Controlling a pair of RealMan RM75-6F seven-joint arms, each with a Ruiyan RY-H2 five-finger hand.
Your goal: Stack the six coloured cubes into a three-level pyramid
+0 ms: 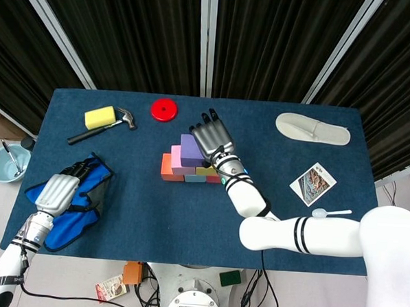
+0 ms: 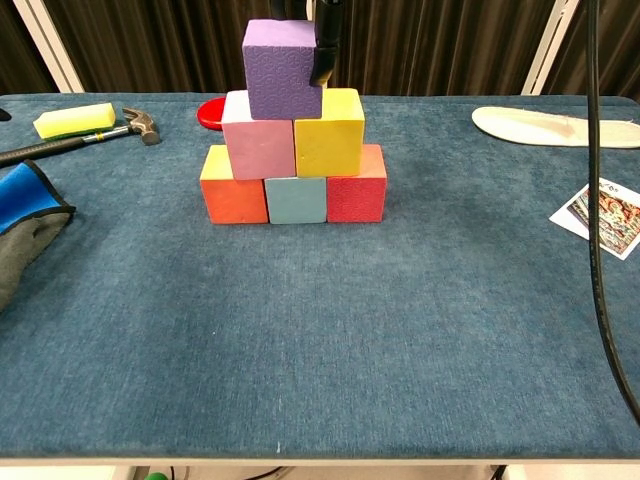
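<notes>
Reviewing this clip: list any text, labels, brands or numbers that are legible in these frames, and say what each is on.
No text can be read in either view.
Picture card: a printed image, any lettering too small to read.
Small packet on the floor below the table: print too blurred to read.
Cubes, including the purple cube: embossed texture only, no lettering.

Head view: high above the robot's front edge, looking steeply down and away. It takes in the whole blue tabletop (image 1: pixel 154 213), black curtains behind, both arms, and floor on either side.

Chest view: low, near tabletop height, facing level toward the curtains, much closer.

Shared by the 2 views: the cube pyramid (image 1: pixel 191 162) (image 2: pixel 293 140), hammer (image 1: pixel 103 126) (image 2: pixel 75 140), red disc (image 1: pixel 164 109) (image 2: pixel 210 112), slipper (image 1: pixel 312 129) (image 2: pixel 555 125), card (image 1: pixel 313 183) (image 2: pixel 603 217), blue cloth (image 1: pixel 75 205) (image 2: pixel 25 210).
</notes>
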